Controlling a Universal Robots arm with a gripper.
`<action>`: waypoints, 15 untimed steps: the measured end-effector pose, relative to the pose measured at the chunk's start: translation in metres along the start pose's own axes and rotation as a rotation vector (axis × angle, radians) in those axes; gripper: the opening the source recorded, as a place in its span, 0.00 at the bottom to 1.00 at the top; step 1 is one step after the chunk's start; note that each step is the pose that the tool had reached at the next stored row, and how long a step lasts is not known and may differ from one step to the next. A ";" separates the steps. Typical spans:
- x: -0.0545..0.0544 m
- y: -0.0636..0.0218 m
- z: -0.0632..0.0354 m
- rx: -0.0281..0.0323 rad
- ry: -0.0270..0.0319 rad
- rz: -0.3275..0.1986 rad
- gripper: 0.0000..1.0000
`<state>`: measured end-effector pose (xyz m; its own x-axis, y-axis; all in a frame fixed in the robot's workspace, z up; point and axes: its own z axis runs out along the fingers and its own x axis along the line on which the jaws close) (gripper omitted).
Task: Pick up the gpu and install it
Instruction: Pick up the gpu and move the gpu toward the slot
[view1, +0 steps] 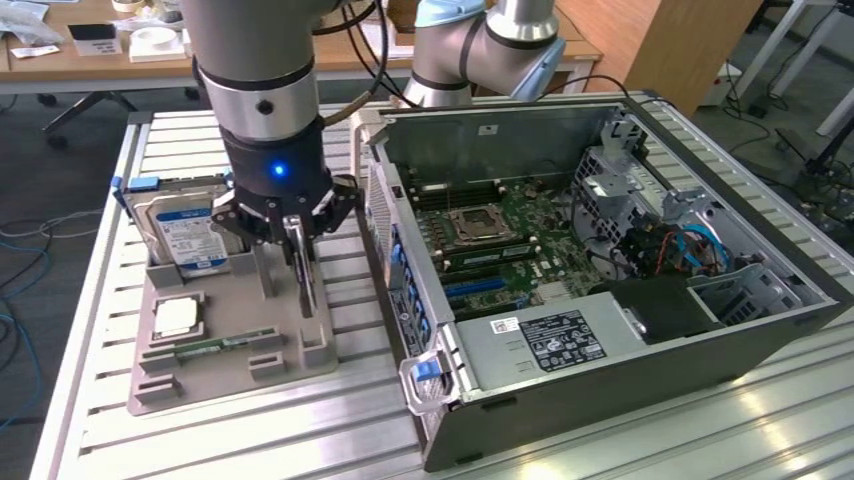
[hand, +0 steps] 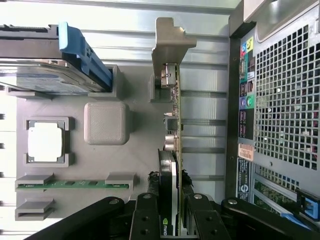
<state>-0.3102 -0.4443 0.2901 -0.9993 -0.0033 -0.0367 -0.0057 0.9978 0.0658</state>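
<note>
Because the thin, black-faced gpu (view1: 306, 283) hung on edge above its slot of the grey plastic holder tray (view1: 227, 372), you had the end effector (view1: 296, 243) straight above it, its half-closed fingers pinching the card's upper edge beside the open black computer case (view1: 507, 105).

There was one gpu (hand: 174, 112), one blue-labelled hard drive (view1: 187, 235), one square processor chip (view1: 176, 317) and one green memory stick (view1: 214, 348) (four parts in all). There was one grey tray (view1: 267, 375) and one open computer case (view1: 641, 390). Two robot arms were counted, the near arm (view1: 260, 90) and the far arm (view1: 461, 50), and one gripper (view1: 296, 238).
</note>
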 end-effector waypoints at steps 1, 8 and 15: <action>0.000 0.0001 -0.0014 0.0000 0.0000 0.000 0.27; 0.000 0.0009 -0.0138 0.0000 0.0000 0.000 0.27; -0.001 0.0016 -0.0244 -0.0001 -0.0001 0.000 0.27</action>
<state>-0.3102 -0.4443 0.3146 -0.9993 -0.0033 -0.0368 -0.0057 0.9978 0.0659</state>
